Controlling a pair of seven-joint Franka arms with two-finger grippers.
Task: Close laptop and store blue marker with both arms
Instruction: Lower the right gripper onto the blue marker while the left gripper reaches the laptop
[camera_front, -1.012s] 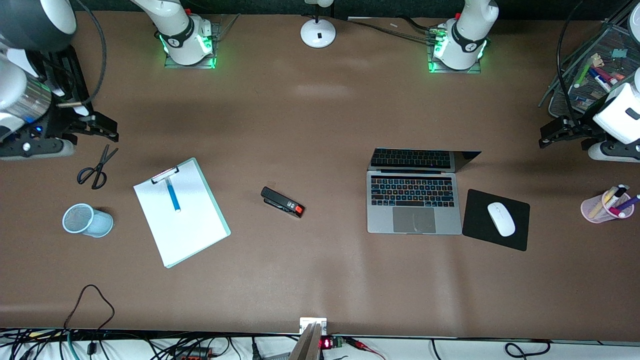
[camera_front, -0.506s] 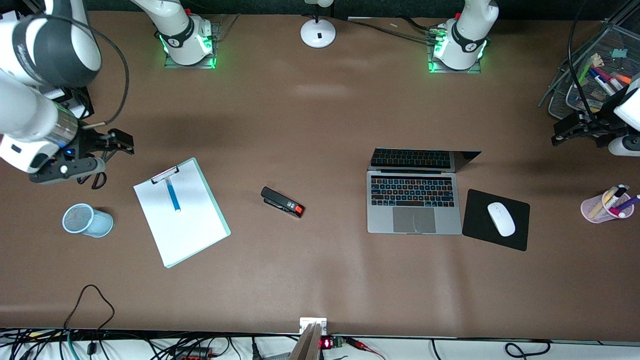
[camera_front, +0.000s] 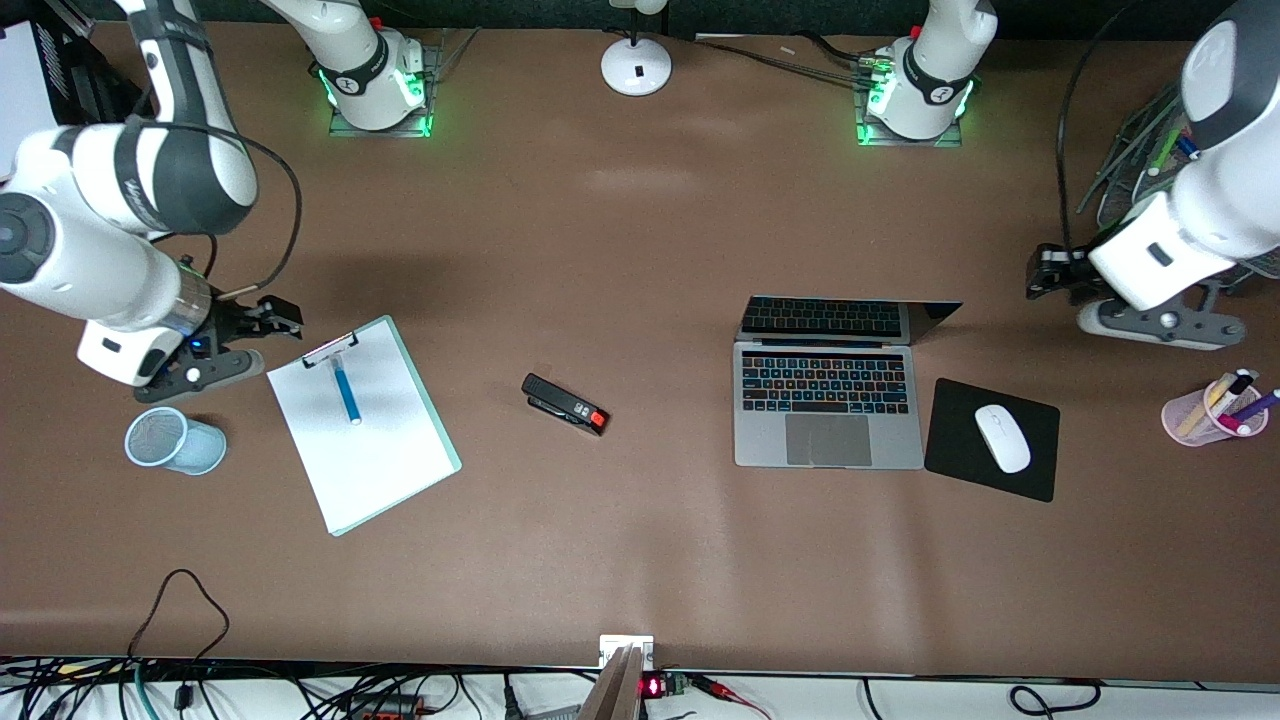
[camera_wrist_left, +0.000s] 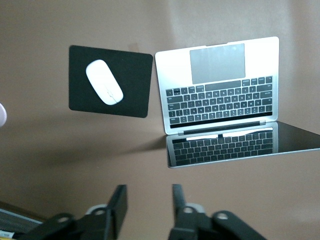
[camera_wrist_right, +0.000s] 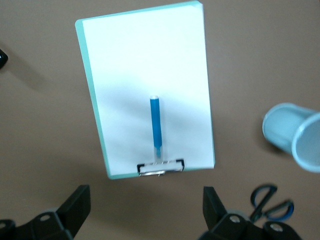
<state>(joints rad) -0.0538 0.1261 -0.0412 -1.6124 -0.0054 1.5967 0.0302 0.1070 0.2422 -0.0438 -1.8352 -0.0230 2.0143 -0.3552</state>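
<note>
The laptop (camera_front: 826, 428) stands open in the front view, keys lit, its screen on the side toward the arm bases; it also shows in the left wrist view (camera_wrist_left: 220, 90). The blue marker (camera_front: 346, 390) lies on a clipboard's white paper (camera_front: 380, 450), seen also in the right wrist view (camera_wrist_right: 156, 125). My right gripper (camera_front: 285, 315) is open and empty, up over the table beside the clipboard's clip end; its wrist view shows the jaws (camera_wrist_right: 146, 202) wide apart. My left gripper (camera_front: 1040, 272) is open and empty over bare table beside the laptop's screen, toward the left arm's end (camera_wrist_left: 148, 205).
A light-blue mesh cup (camera_front: 175, 440) lies beside the clipboard. Scissors (camera_wrist_right: 272, 200) lie under my right gripper. A black stapler (camera_front: 565, 403) sits mid-table. A white mouse (camera_front: 1002, 437) rests on a black mouse pad (camera_front: 955, 440). A pink marker cup (camera_front: 1212, 410) and mesh tray (camera_front: 1140, 150) stand at the left arm's end.
The right gripper has moved from the table's end toward the clipboard, covering the scissors. The left gripper has swung in from the mesh tray toward the laptop's screen.
</note>
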